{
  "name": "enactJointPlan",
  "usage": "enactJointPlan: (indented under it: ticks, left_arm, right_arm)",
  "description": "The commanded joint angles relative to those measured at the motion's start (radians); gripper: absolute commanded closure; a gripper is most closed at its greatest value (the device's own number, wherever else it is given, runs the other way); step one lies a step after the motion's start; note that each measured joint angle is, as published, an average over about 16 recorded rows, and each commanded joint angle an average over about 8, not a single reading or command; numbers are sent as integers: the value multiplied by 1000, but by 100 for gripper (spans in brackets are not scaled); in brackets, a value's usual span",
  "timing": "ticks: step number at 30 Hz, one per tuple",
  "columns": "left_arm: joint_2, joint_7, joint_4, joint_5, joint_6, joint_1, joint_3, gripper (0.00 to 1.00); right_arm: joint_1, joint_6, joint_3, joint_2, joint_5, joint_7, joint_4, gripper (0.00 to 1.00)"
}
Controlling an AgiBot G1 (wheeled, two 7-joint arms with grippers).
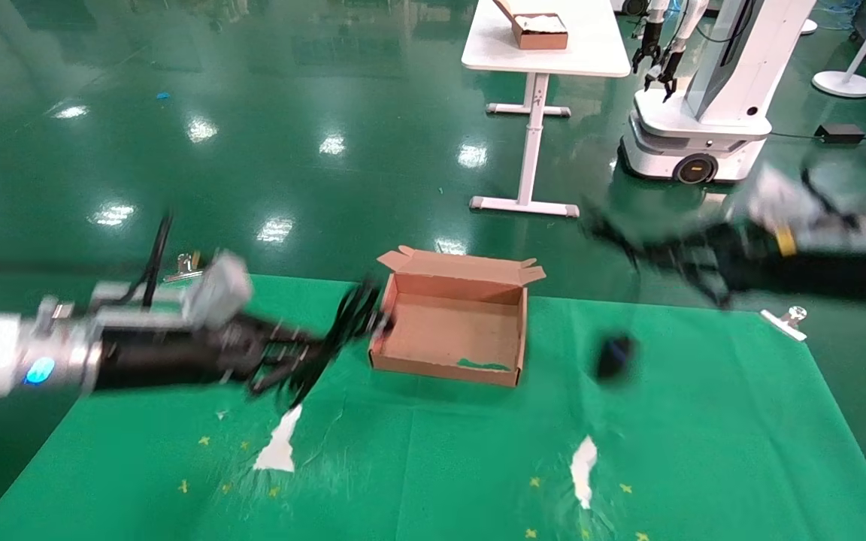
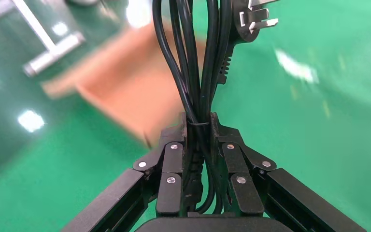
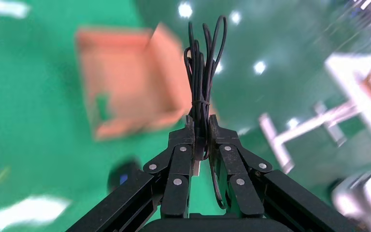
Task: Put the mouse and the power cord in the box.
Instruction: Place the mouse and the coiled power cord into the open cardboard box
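Carrying: left gripper (image 2: pixel 200 126) pinching the power cord (image 2: pixel 195 53), right gripper (image 3: pixel 201 126) pinching the mouse (image 1: pixel 615 358) cable; next, over the box (image 1: pixel 449 324), let go

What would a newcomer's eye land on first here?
Probably both claws shut on bundled black cables: the left claw on the power cord, just left of the open box, and the right claw on the mouse's thin cable, raised at the table's back edge. The mouse shows right of the box.
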Motion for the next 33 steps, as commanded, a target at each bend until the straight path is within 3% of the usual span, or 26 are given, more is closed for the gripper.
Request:
enactJointPlan:
  ticks: [1,7,12,13,16,20,21,27,33]
  left_arm:
    - [22,-36,7,-32,-9,-22,-22,100]
    - [58,-75,-8,-52,-125,-94,-33,100]
    - [44,-68,-27,-34,-134,-130,-20,100]
    - [38,-64,-31,-27,-125,-133,-16,100]
    - [18,-46,-42,-7,-90,-139,-2,100]
    - [1,-11,-60,24,-48,-137,20,100]
    - [1,0,-66,32,-42,-136,26,100]
    - [39,66,-97,79,-64,-113,58,100]
    - [145,108,-104,110,-188,-79,79,100]
  right_arm:
    - [36,10,10,-14,14,17,21,100]
    - [1,125,39,-172,59,28,-14,100]
    - [-65,353,40,-297,58,20,-73,99]
    - [-80,399,38,-317,56,19,-81,95]
    - [-123,498,31,-359,46,19,-89,58]
    - [-157,528,23,-373,35,27,-71,9]
    - [-160,529,22,-373,34,30,-66,1]
    - [-157,526,21,-365,36,30,-36,0]
    - [-139,522,35,-325,57,-14,-30,0]
